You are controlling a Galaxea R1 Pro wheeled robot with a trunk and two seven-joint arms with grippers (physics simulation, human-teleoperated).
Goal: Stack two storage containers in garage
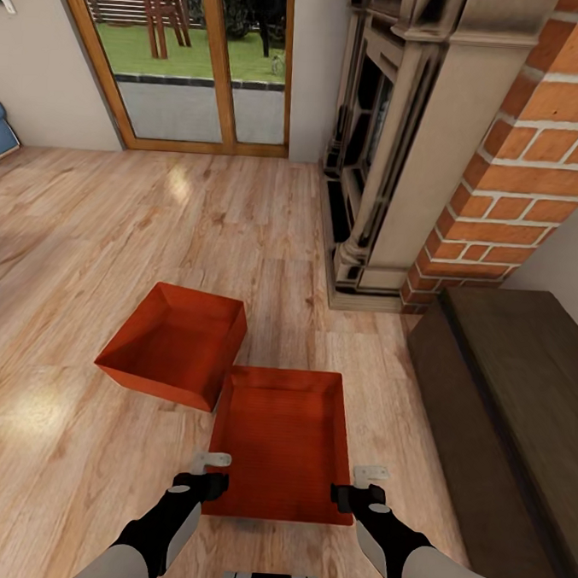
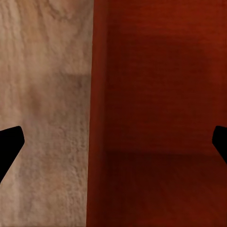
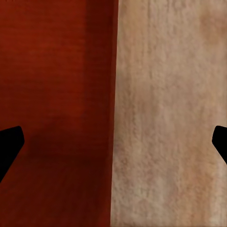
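Both containers (image 1: 281, 442) (image 1: 176, 344) sit on the living-room floor (image 1: 88, 225); left pincer (image 1: 213, 472) and right pincer (image 1: 356, 485), spread wide, straddle the nearer one's walls, nothing gripped.

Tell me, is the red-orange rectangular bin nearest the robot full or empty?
Empty. The near red-orange rectangular bin sits lidless on the wood-plank floor, and its bare flat bottom shows from the head view, with nothing inside.
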